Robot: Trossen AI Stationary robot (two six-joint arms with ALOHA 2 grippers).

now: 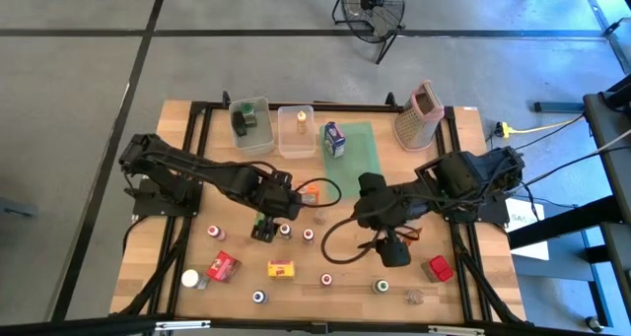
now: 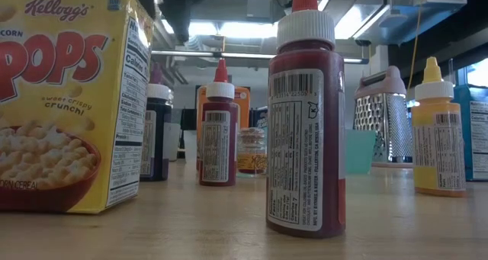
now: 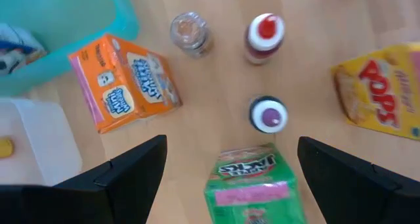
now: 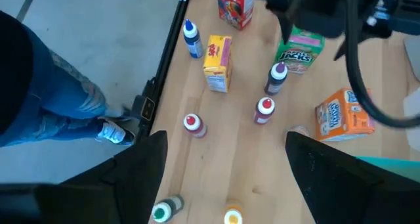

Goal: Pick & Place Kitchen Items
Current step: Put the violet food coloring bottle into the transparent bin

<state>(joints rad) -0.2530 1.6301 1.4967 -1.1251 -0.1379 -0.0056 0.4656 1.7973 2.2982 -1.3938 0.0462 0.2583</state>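
On my wooden tabletop [image 1: 434, 297], the box grater [image 1: 418, 116] stands at the far edge; beside it lies the green tray [image 1: 359, 149], then two clear bins [image 1: 296, 129].

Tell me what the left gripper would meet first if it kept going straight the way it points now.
Probably the green carton: it lies between the open left gripper fingers in its wrist view, below the gripper. How far below is unclear.

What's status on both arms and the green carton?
Left gripper open, fingers straddling green carton, not gripping. Right gripper open, empty, hovering mid-table. Purple-capped bottle stands close beyond the carton.
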